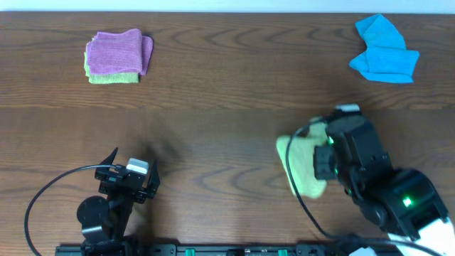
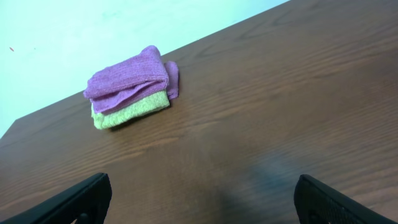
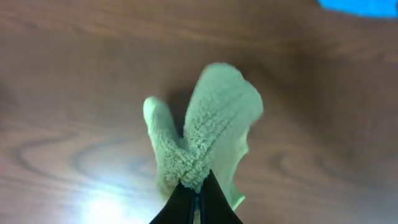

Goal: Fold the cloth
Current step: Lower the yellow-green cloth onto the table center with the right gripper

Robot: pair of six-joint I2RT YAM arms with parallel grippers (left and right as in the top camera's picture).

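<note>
The cloth [image 1: 298,165] is lime-green and fluffy, hanging from my right gripper above the front right of the table. My right gripper [image 1: 321,165] is over its right side and hides part of it. In the right wrist view the right gripper [image 3: 198,183] is shut on a fold of the cloth [image 3: 211,124], which spreads away from the fingertips in two lobes. My left gripper [image 1: 133,165] stands at the front left, far from the cloth. In the left wrist view it [image 2: 202,193] is open, with only bare wood between its fingers [image 2: 81,199].
A folded purple cloth [image 1: 117,53] lies on a folded yellow-green one [image 1: 114,77] at the back left, also in the left wrist view [image 2: 130,78]. A bright blue cloth [image 1: 384,51] lies crumpled at the back right. Cables trail by both arm bases.
</note>
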